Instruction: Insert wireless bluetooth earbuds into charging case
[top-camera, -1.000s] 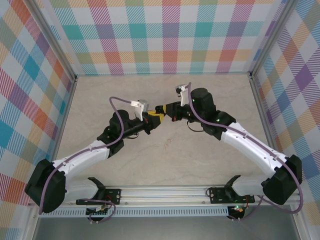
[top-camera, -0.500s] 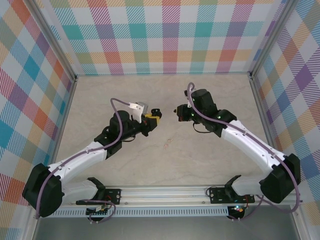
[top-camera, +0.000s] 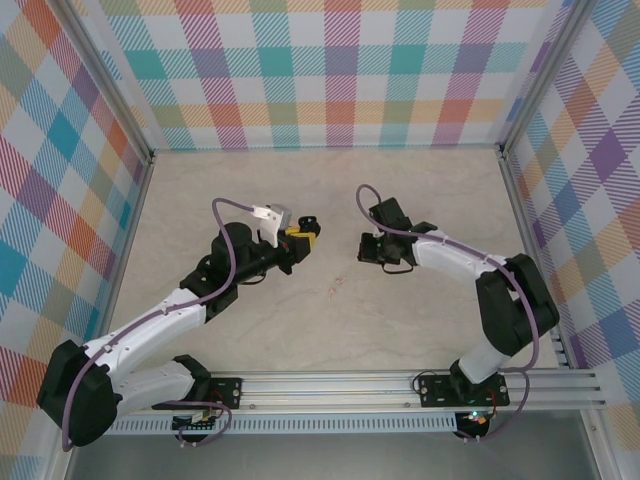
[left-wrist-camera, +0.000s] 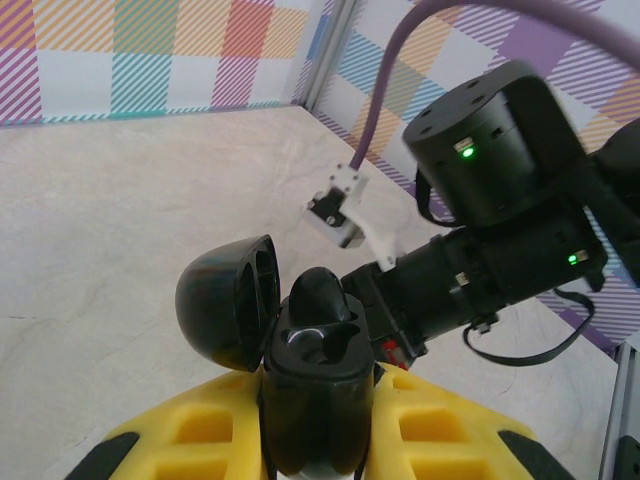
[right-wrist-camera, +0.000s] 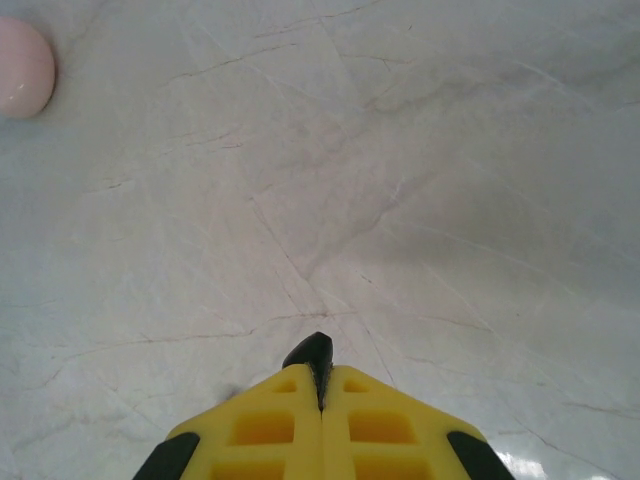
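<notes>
Left gripper (left-wrist-camera: 320, 420) is clamped on the black case (left-wrist-camera: 312, 375), lid open, above the desk (left-wrist-camera: 120, 220). One earbud (left-wrist-camera: 322, 293) stands in a socket. The neighbouring socket looks empty, so likely half done. Right gripper (right-wrist-camera: 320, 385) is closed; the black speck at its tips is unidentifiable. A pink round thing (right-wrist-camera: 20, 65) is cut off at the frame edge.

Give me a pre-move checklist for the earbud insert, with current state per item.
1. Charging case clamped in the left gripper: ok.
2. Lid swung open: ok.
3. One earbud sits in the case; fully seated: cannot tell.
4. Other well free: cannot tell.
5. Right gripper shut above the table; whether the black tip between its fingers is an earbud: cannot tell.
6. The two grippers apart in the top view: ok.
</notes>
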